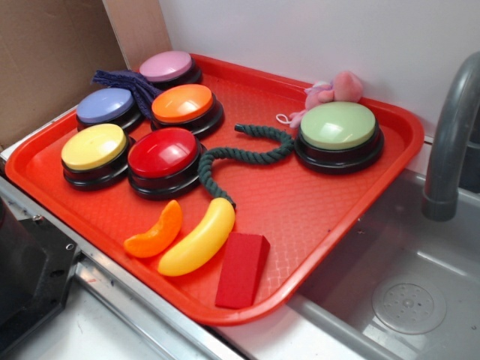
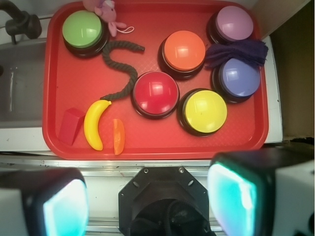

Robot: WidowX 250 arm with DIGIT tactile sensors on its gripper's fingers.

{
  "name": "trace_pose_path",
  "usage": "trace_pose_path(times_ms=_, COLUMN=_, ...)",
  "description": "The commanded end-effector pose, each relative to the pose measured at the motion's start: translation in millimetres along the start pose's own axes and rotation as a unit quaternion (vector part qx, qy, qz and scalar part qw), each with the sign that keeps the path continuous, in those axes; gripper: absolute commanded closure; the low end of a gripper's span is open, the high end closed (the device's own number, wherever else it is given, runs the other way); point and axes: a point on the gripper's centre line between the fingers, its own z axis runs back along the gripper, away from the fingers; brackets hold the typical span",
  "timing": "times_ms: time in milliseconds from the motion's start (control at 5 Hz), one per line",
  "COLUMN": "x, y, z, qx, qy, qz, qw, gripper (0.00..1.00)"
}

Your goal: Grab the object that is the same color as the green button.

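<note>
A dark green twisted rope piece (image 1: pixel 238 154) lies curved on the red tray (image 1: pixel 330 202), between the red button and the pale-green dome button (image 1: pixel 338 126). In the wrist view the rope (image 2: pixel 124 66) snakes from beside the green button (image 2: pixel 82 28) down toward the banana. My gripper (image 2: pixel 147 204) hangs high above the counter's near edge, well short of the tray, open with nothing between its teal pads (image 2: pixel 231 199). The gripper does not show in the exterior view.
On the tray: red (image 1: pixel 163 152), yellow (image 1: pixel 94 146), lavender-blue (image 1: pixel 106 106), orange (image 1: pixel 183 103) and pink (image 1: pixel 166 66) buttons, a dark blue-purple cloth (image 1: pixel 124 81), a pink plush (image 1: pixel 334 90), a toy banana (image 1: pixel 199 236), an orange slice (image 1: pixel 157 232), a red block (image 1: pixel 242 268). A sink and grey faucet (image 1: pixel 450 135) lie right.
</note>
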Motion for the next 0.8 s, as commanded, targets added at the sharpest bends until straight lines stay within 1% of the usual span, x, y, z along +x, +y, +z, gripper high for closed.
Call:
trace_pose_path(times_ms=0, x=0.0, y=0.0, z=0.0, qx=0.0, qy=0.0, qz=0.0, qw=1.0, gripper=0.0)
trace_pose_path(times_ms=200, x=10.0, y=-4.4, z=-15.4, qx=-0.003, qy=-0.009, qz=-0.045, qw=0.999, gripper=0.0)
trace_pose_path(times_ms=400, x=20.0, y=-9.1, z=-30.9, qx=-0.006, qy=-0.044, qz=-0.08, qw=0.996, gripper=0.0)
trace_pose_path(times_ms=600, x=35.5, y=-16.3, z=-52.6, qx=-0.004, qy=-0.067, qz=-0.125, qw=0.99, gripper=0.0)
